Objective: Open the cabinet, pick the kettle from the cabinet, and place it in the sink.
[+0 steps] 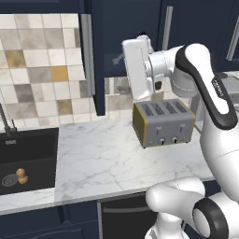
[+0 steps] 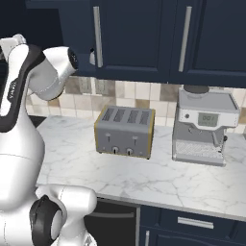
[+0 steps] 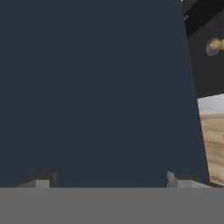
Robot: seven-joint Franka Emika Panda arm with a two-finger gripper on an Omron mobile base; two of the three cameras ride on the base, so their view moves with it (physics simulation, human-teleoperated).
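Observation:
The cabinet (image 2: 134, 38) is dark navy, with long silver bar handles (image 2: 97, 36) on its doors. In the left base view one door (image 1: 98, 70) looks swung outward, its handle (image 1: 86, 51) on the left edge. My gripper (image 3: 109, 181) is open with nothing between its widely spread fingertips (image 3: 43, 180). It faces a flat navy door surface (image 3: 96, 87) at very close range. In the right base view the gripper is at the far upper left, mostly behind the arm. The black sink (image 1: 28, 154) lies at the counter's left end. The kettle is partly in view.
A silver four-slot toaster (image 1: 163, 122) stands on the marble counter (image 1: 102, 158) under my arm. A grey coffee machine (image 2: 204, 127) is to its right. A small brown object (image 1: 22, 176) lies in the sink by the drain, and the dark faucet (image 1: 5, 122) rises behind.

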